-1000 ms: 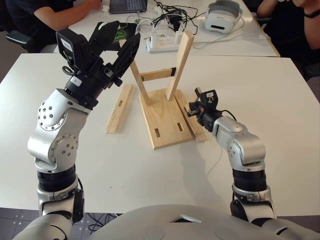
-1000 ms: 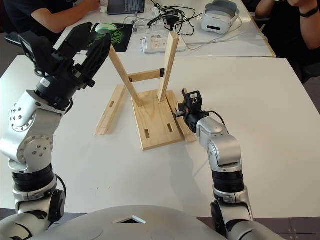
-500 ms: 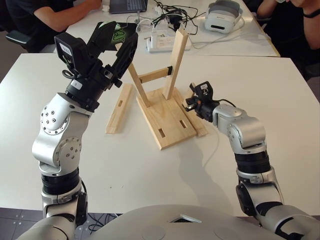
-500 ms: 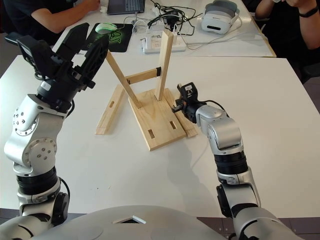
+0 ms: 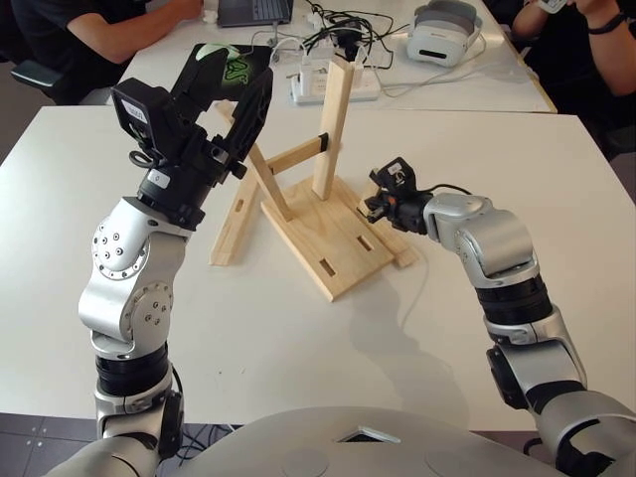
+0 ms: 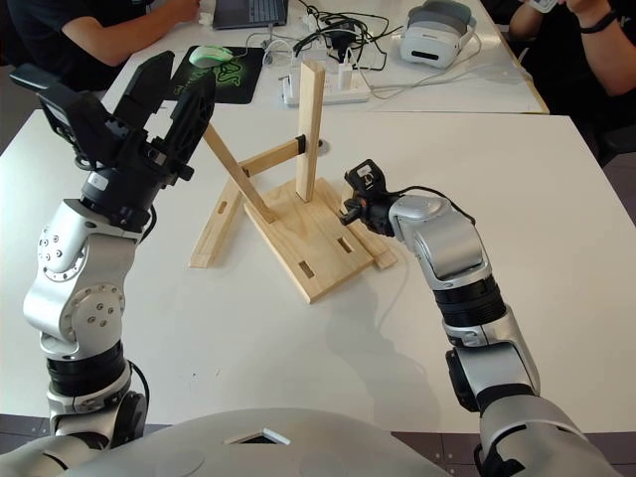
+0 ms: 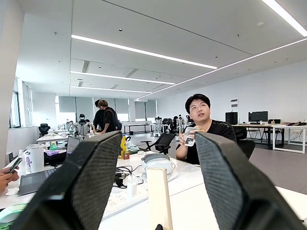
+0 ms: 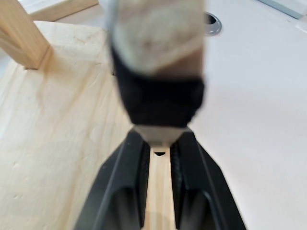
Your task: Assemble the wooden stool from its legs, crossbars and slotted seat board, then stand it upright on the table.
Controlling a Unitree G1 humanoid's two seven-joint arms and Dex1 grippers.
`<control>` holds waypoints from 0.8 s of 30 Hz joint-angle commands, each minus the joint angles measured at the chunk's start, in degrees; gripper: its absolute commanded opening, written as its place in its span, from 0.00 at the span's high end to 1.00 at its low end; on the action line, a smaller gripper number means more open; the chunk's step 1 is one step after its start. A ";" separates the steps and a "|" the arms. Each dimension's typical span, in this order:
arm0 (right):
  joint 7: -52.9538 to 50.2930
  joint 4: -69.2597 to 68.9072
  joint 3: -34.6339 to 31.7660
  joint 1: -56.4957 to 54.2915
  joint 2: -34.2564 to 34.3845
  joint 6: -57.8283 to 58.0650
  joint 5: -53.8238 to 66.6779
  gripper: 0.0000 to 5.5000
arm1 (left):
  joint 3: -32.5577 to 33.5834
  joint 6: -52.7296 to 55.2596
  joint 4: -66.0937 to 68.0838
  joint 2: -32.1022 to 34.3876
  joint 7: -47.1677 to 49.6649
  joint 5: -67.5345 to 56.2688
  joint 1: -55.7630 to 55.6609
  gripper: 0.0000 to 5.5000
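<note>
The slotted seat board (image 5: 338, 250) lies flat mid-table. Two legs stand in it, one upright (image 5: 331, 129) and one slanted (image 5: 266, 181), joined by a crossbar (image 5: 298, 154). My left gripper (image 5: 237, 72) is raised and open beside the slanted leg's top, holding nothing; the left wrist view has the upright leg's top (image 7: 160, 196) beyond its fingers (image 7: 86, 191). My right gripper (image 5: 374, 206) is at the board's right edge, shut on a short crossbar with a black band (image 8: 158, 100) in the right wrist view, held above a loose leg lying along that edge. Another loose leg (image 5: 232, 227) lies left of the board.
On the far table stand a white power strip (image 5: 320, 84) with cables, a white headset (image 5: 444, 35) and a mouse pad (image 5: 237, 65). People sit along its far side. Bare white tabletop (image 5: 298, 348) stretches in front of the board.
The board with its legs has turned on the table, its near end swinging right and the upright leg's top shifting left. My right gripper has moved farther and left with the wooden piece.
</note>
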 commanded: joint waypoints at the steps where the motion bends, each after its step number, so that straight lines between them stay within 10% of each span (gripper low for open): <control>1: 3.00 0.96 2.60 4.44 -1.53 4.62 1.66 0.92 | 0.18 -0.18 -1.38 0.06 0.63 0.53 0.46 0.49; 24: 2.32 -4.61 -5.86 6.09 -0.85 -1.15 2.65 0.92 | 0.41 -0.69 0.51 0.12 -0.71 0.09 0.56 0.49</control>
